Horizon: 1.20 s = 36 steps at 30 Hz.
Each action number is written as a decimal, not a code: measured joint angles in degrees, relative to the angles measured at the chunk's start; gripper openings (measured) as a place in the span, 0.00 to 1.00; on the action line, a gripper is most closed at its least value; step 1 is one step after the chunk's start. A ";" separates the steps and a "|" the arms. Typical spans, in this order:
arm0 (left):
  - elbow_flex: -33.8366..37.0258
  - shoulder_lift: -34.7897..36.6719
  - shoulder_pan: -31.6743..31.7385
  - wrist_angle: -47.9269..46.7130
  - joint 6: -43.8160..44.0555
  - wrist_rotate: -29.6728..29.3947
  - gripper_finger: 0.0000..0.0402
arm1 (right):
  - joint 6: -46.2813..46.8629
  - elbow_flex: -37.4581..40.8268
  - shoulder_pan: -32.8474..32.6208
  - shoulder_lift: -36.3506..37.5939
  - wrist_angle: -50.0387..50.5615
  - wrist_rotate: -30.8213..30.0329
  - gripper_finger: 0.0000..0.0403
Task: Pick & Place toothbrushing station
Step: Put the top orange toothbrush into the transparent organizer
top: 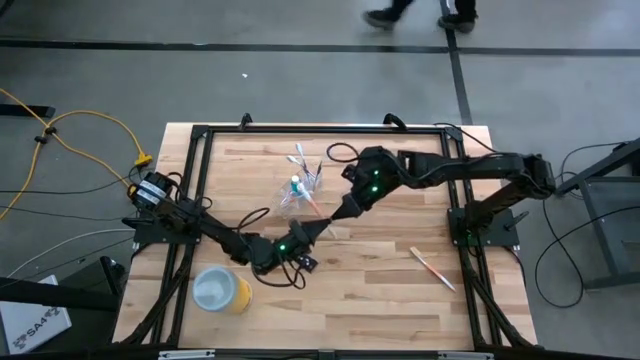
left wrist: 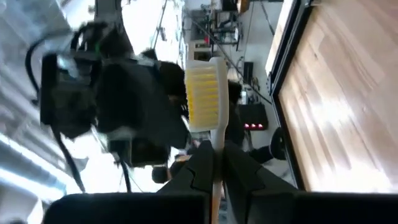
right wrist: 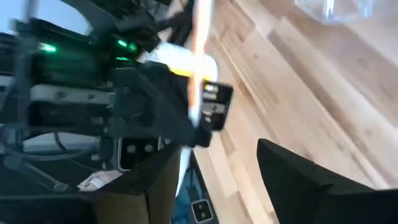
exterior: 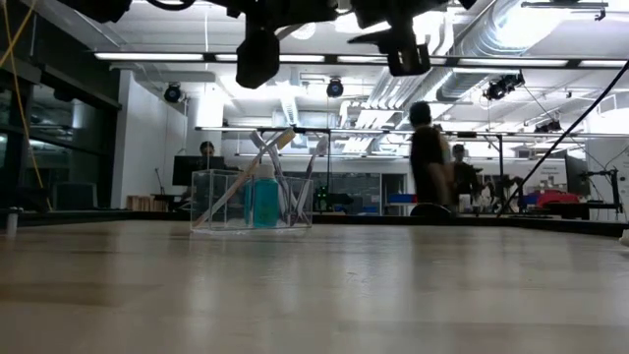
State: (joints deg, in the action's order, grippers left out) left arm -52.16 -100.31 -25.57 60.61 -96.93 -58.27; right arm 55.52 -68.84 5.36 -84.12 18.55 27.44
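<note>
Left to right on the table: the yellow cup sits near the front left. Beside it our left gripper pinches a toothbrush by its handle, yellow bristles pointing away, held above the wood. Facing it, our right gripper hangs with fingers spread, holding nothing. Behind them stands the clear cup with brushes and a blue tube. Another toothbrush lies far right. We judge a hand-over is just done; next, the left arm must carry the brush to the cup.

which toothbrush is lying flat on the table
The orange-and-white toothbrush near the right arm's base. It lies alone on the bare wood, while the others stand in the clear cup or sit in the left tool.
</note>
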 joint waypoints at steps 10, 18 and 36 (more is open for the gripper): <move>0.01 4.32 1.33 1.14 8.78 -5.05 0.01 | -6.37 -0.01 1.69 8.97 1.38 -5.95 0.51; 0.31 14.04 6.06 -14.79 31.30 -4.09 0.01 | -10.73 -0.02 -4.48 18.52 6.58 -20.03 0.51; 10.17 42.73 19.05 -54.23 81.84 26.86 0.01 | -15.29 0.02 -16.97 20.75 13.11 -38.41 0.51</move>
State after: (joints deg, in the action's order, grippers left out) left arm -42.00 -57.58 -6.52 6.38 -15.09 -31.41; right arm 40.23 -68.82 -11.61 -63.37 31.66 -10.97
